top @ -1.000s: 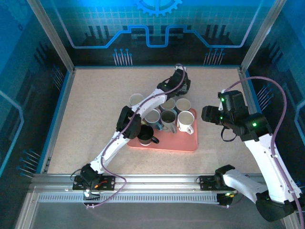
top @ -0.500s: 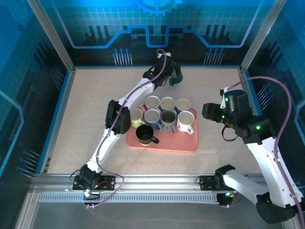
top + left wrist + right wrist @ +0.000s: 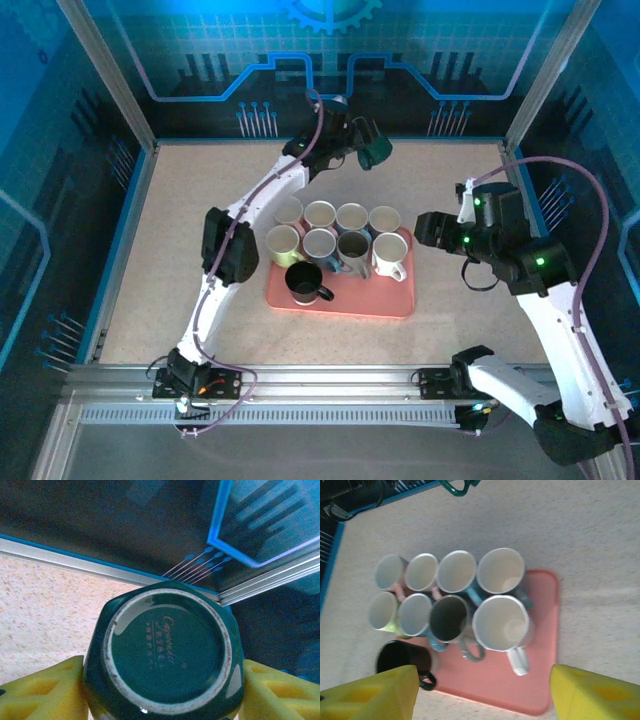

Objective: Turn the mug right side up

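Observation:
A dark green mug point(image 3: 376, 151) hangs in the air near the back wall, with my left gripper point(image 3: 362, 141) shut on it. In the left wrist view the mug point(image 3: 167, 655) shows its ringed base to the camera, and the yellow fingers point(image 3: 45, 692) press its sides around my left gripper point(image 3: 162, 682). Its green handle point(image 3: 455, 486) peeks in at the top of the right wrist view. My right gripper point(image 3: 425, 230) hovers open off the tray's right end; between its fingers, my right gripper point(image 3: 480, 695) holds nothing.
A pink tray point(image 3: 385, 297) in the middle of the table carries several upright mugs, among them a white one point(image 3: 501, 622) and a black one point(image 3: 400, 660). More mugs point(image 3: 281, 243) stand just off its left edge. Metal frame rails and blue walls enclose the table.
My left arm has carried the green mug higher up near the back wall. The right arm has barely shifted.

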`<state>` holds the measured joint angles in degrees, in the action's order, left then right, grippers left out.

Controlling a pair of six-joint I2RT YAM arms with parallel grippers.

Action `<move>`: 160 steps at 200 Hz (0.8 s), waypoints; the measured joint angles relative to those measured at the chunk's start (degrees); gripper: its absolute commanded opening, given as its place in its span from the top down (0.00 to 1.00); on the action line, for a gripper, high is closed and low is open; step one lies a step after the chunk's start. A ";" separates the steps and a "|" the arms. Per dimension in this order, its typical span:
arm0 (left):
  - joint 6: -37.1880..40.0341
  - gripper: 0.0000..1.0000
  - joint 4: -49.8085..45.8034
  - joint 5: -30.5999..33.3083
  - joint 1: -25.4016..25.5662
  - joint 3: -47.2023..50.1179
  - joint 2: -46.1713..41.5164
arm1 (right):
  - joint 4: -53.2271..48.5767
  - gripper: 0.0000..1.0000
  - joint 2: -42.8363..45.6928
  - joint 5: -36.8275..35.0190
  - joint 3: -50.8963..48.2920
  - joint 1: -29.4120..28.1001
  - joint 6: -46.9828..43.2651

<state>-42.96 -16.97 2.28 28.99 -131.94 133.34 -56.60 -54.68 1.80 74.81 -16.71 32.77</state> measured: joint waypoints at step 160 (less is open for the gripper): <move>-29.86 0.57 14.80 1.60 4.22 35.17 -43.39 | 70.40 0.22 -14.01 21.16 -8.72 -4.24 54.49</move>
<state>-72.82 -2.17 3.88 33.21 -96.77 89.95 13.80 -68.69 22.96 66.08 -20.95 87.26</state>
